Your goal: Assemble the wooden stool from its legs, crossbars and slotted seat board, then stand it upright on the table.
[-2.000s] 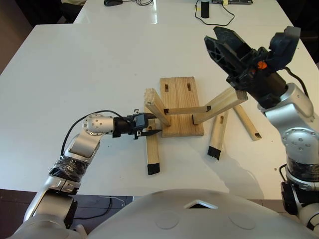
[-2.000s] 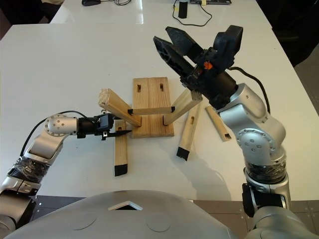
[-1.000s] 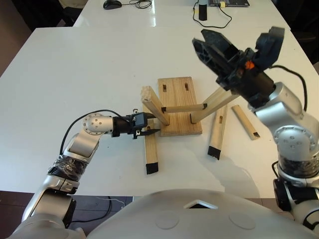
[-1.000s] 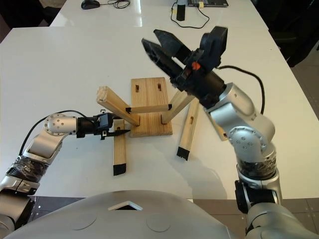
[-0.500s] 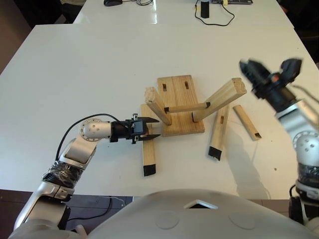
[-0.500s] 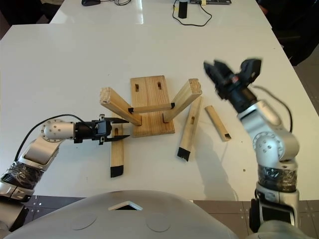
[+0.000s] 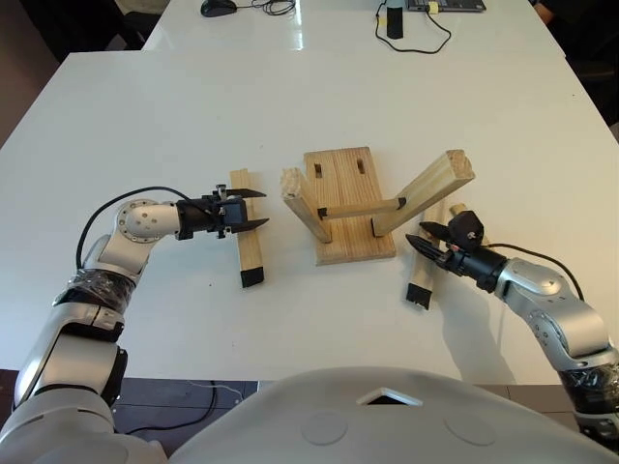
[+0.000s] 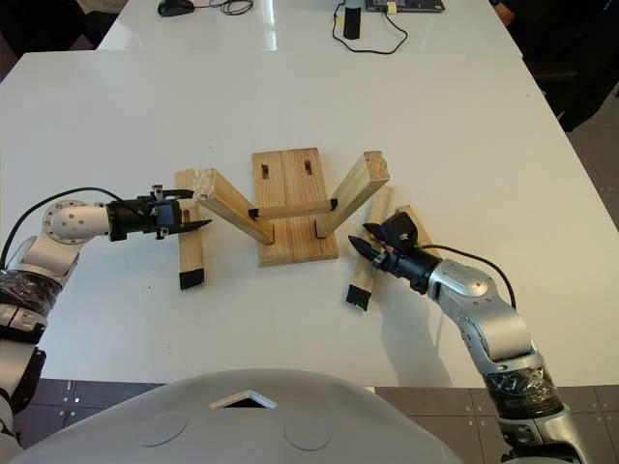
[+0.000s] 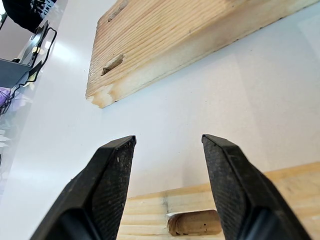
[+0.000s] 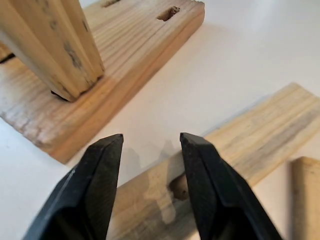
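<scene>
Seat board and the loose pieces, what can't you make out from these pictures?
Seat board: its near slots lie under the standing legs in the eye views, so seating depth is hidden.
Short crossbar: mostly behind the right gripper in the eye views.
Loose leg under the left gripper: cut off by the left wrist view's edge.

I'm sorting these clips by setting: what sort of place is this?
Probably an office or lab room. A big white table carries a half-built wooden stool, and a second table behind it holds a computer mouse and trailing black cables.
</scene>
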### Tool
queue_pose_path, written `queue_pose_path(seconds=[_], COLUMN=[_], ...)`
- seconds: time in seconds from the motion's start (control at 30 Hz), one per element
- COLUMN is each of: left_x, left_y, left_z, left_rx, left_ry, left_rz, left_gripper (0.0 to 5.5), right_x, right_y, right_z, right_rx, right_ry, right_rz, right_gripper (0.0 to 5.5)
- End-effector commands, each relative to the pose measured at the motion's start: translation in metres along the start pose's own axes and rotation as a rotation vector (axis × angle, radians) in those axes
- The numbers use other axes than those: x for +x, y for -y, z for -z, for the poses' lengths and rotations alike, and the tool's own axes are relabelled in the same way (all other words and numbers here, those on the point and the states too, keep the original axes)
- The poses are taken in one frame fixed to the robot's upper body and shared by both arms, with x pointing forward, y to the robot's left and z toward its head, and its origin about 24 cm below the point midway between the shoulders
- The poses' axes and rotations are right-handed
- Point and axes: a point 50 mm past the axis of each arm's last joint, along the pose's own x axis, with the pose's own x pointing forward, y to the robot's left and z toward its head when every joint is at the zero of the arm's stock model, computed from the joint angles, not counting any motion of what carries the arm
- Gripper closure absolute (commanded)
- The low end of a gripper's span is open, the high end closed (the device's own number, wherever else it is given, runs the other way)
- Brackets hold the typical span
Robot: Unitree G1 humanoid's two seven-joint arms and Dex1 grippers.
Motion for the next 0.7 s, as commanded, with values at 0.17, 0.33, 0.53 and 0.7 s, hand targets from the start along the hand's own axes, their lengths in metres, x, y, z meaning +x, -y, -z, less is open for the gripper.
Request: queue_pose_path(seconds=[0.17, 0.33, 0.53, 0.7], left_x=[0.004, 0.010, 0.031, 0.045], left_y=[0.007, -0.019, -0.009, 0.018], left_z=[-0.008, -0.051, -0.082, -0.088], left_rx=[-0.039, 0.008, 0.045, 0.039], left_ry=[0.019, 0.179, 0.289, 0.319], left_rz=[0.037, -0.008, 0.064, 0.171], left_gripper=[3.03, 3.03, 3.03, 3.03], right_x=[-0.033, -0.050, -0.061, -0.035], right_y=[0.033, 0.015, -0.025, -0.061], right_z=[-0.004, -0.059, -0.069, -0.039], right_rx=[-0.134, -0.222, -0.240, -0.115], right_ry=[-0.090, 0.088, 0.051, -0.003], right_rz=[0.058, -0.129, -0.455, -0.618], right_gripper=[3.39, 3.39, 3.39, 3.39])
